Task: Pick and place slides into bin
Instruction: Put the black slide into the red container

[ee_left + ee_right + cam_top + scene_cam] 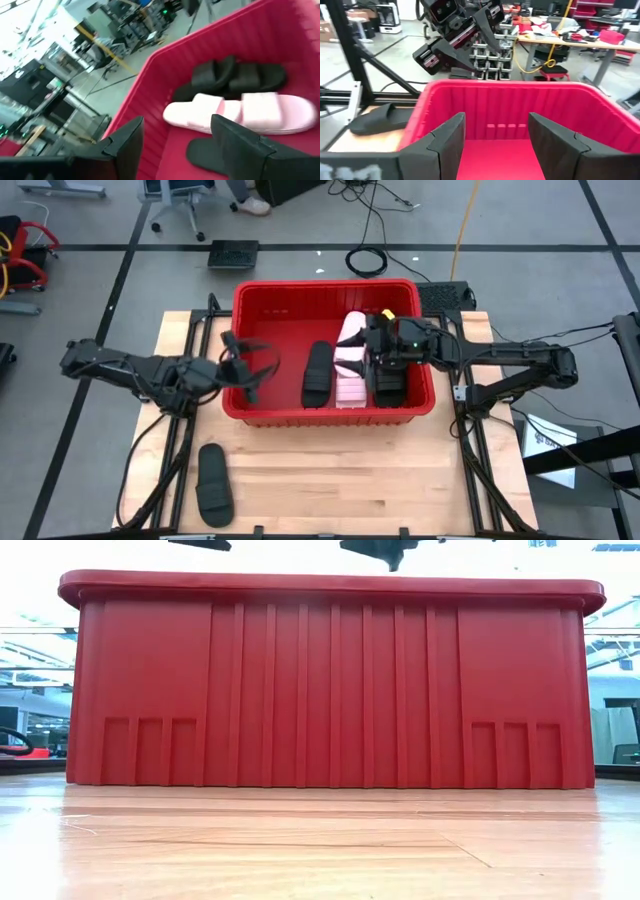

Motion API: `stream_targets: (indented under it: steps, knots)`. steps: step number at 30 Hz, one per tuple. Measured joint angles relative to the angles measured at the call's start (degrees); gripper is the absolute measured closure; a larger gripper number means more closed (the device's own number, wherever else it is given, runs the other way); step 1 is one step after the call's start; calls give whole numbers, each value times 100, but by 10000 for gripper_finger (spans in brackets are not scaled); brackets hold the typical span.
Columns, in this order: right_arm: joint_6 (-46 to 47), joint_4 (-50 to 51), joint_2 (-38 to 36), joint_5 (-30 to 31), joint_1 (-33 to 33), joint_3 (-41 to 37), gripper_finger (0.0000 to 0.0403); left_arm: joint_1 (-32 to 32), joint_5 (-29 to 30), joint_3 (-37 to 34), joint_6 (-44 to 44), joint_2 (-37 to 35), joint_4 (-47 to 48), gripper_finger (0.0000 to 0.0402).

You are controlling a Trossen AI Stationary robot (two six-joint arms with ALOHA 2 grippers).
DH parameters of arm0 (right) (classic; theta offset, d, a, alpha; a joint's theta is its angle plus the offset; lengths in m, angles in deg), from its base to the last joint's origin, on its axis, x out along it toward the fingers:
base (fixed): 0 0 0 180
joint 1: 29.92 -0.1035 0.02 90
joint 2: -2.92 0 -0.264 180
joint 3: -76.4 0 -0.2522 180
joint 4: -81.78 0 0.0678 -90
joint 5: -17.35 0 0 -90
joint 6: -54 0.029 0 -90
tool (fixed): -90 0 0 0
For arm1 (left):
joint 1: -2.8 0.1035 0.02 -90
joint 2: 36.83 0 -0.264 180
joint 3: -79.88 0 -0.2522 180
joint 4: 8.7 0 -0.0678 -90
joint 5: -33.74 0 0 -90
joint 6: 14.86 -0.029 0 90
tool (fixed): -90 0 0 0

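Left gripper [250,368]: fingers [127,145] spread wide, nothing between them, hanging over the left end of the bin [325,288], just inside its rim. Right gripper [385,345]: fingers [447,140] likewise parted and empty, poised over the right half of the bin, above the slides already lying there.

Inside the bin, seen from above: a black slide [317,373] near the middle, a pale pink pair [349,360] just beside it, and further black slides [390,385] at the right end, partly hidden under the right gripper, so their count cannot be read exactly. The left wrist view shows a pale pink slide [240,112] with black ones beyond and before it.

Outstanding item: one black slide [213,484] on the wooden table [400,480], outside the bin, off its near-left corner. Its long axis runs roughly front to back, about parallel to the bin's short side. It lies on the near side of and below the left gripper, well apart from the right one, with the bin wall between.

Judgement: the left arm is the nearer, and would have to draw back out over the rim and descend across the slide's narrow width. The task appears almost complete.
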Motion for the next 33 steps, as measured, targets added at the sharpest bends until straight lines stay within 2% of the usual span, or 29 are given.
stream_targets:
  steps: [5, 10, 19, 22, 27, 33]
  knots:
    - [1, 0, 2, 1, -288, 0, 195, -752, 559, 0, 219, 88, 39, 165]
    - [1, -18, 82, 1, -540, 0, 195, -1377, 545, 0, 789, 95, 317, 165]
    - [1, -254, 441, 1, -810, 0, 195, -2147, 719, 0, 1711, 95, 908, 165]
    - [1, -338, 493, 3, -877, 0, 195, -2331, 436, 18, 2232, 93, 1311, 165]
    - [16, -345, 522, 5, -970, 0, 195, -2564, -600, 303, 3630, 91, 2178, 165]
    - [84, -338, 522, 7, -1152, 0, 195, -2895, -1603, 380, 4849, 98, 2692, 165]
